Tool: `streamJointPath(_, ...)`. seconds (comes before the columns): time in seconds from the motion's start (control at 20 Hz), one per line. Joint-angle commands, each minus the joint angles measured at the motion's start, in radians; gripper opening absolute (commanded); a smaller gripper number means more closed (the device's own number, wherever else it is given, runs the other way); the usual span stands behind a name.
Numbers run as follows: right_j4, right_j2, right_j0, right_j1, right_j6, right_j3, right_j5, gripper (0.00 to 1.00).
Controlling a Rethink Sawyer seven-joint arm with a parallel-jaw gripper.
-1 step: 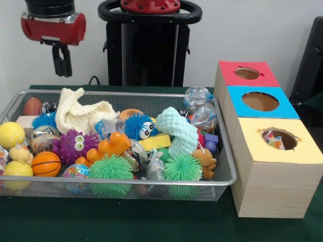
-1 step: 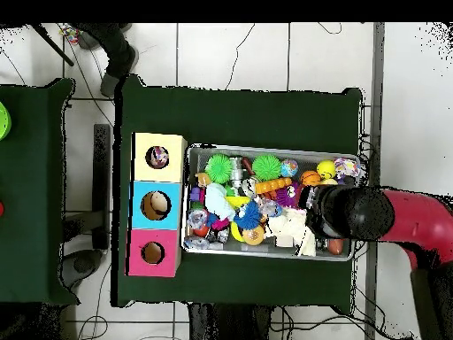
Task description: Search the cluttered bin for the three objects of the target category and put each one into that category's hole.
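Step in hand, judged: search/approach phase. The red-and-black Sawyer gripper (image 1: 62,64) is seen hanging at upper left of the front view, above the back left corner of the silver wire-mesh bin (image 1: 224,151), touching nothing. Jaws appear pressed close together with nothing between them.

The target category cannot be told from the frames. One clue: something multicoloured and crinkly (image 1: 274,139) is visible inside the round hole of the yellow-topped wooden box (image 1: 277,146) at right; the blue-topped box (image 1: 260,102) and red-topped box (image 1: 247,73) look empty. All three boxes stand in a row, touching the bin's right side, on the dark green tabletop (image 1: 151,222).

Bin contents, mixed textures:
- cream knitted cloth (image 1: 81,113), soft and floppy, back left, nearest below the gripper
- two green spiky rubber balls (image 1: 111,169), front centre and right of centre
- purple spiky ball with googly eyes (image 1: 75,146), blue spiky ball with eyes (image 1: 139,126)
- mint foam bumpy curved piece (image 1: 177,132)
- small orange basketball (image 1: 46,163), smooth yellow balls (image 1: 11,134) at left edge
- clear crinkly plastic-wrapped items (image 1: 199,101), back right

Next move, judged: the jaws would need to be spread, then lowered onto a target piece. Crinkly wrappers are slippery; spiky balls deform; the cloth may snag and drag neighbours.
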Motion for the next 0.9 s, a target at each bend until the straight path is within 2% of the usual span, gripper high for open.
streamJointPath(0.05, -0.082, 0.079, -0.063, 0.053, -0.378, -0.017, 0.041, 0.00)
streamJointPath(0.2, -0.106, 0.082, -0.093, 0.100, -0.409, -0.105, 0.080, 0.00)
streamJointPath(0.25, -0.114, 0.087, -0.102, 0.114, -0.423, -0.132, 0.097, 1.00)
streamJointPath(0.4, -0.130, 0.071, -0.100, 0.139, -0.425, -0.191, 0.121, 1.00)
streamJointPath(0.45, -0.134, 0.064, -0.102, 0.164, -0.424, -0.239, 0.135, 1.00)
streamJointPath(0.65, -0.143, 0.060, -0.105, 0.211, -0.428, -0.310, 0.132, 1.00)
streamJointPath(0.9, -0.164, 0.052, -0.099, 0.246, -0.445, -0.348, 0.126, 1.00)
